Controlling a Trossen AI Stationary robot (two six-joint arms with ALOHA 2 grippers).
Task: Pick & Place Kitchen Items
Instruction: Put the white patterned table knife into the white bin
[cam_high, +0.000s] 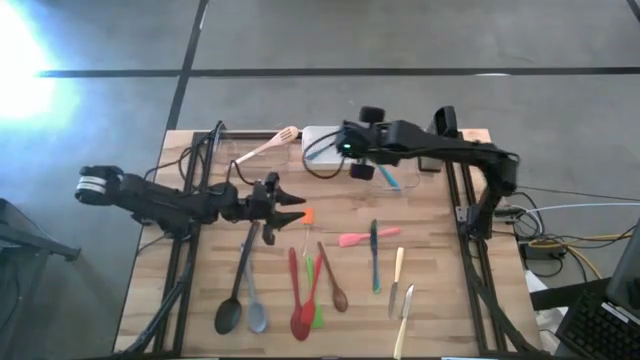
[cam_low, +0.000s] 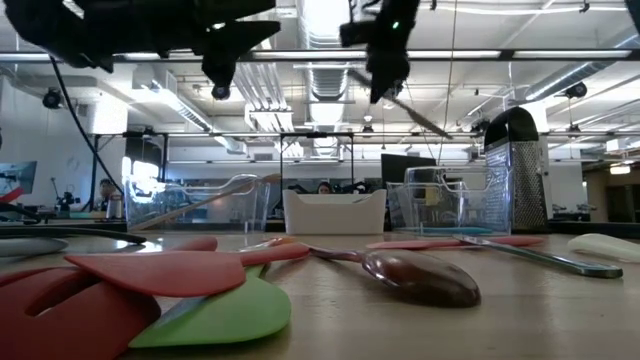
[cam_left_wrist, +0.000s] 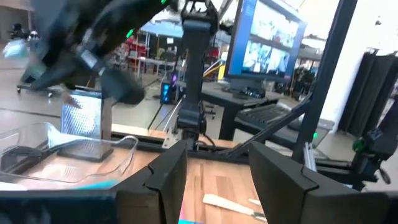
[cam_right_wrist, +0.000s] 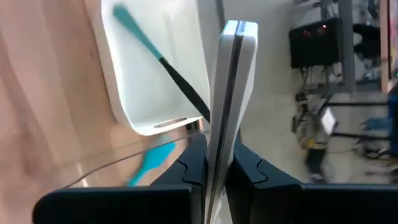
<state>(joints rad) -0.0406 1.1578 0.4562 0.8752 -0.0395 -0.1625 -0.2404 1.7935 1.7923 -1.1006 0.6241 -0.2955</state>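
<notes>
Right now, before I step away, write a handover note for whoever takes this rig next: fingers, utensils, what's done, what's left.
Left gripper: fingers open, empty, beside the orange spatula.
Right gripper: fingers shut on a cream-handled utensil, over the tubs.
Done: blue spatula in the right clear tub; slotted wooden turner in the left clear tub; a teal-tipped utensil in the white tub.
Left: the rest lie on the table, among them the black spoon and the pink spatula.
</notes>
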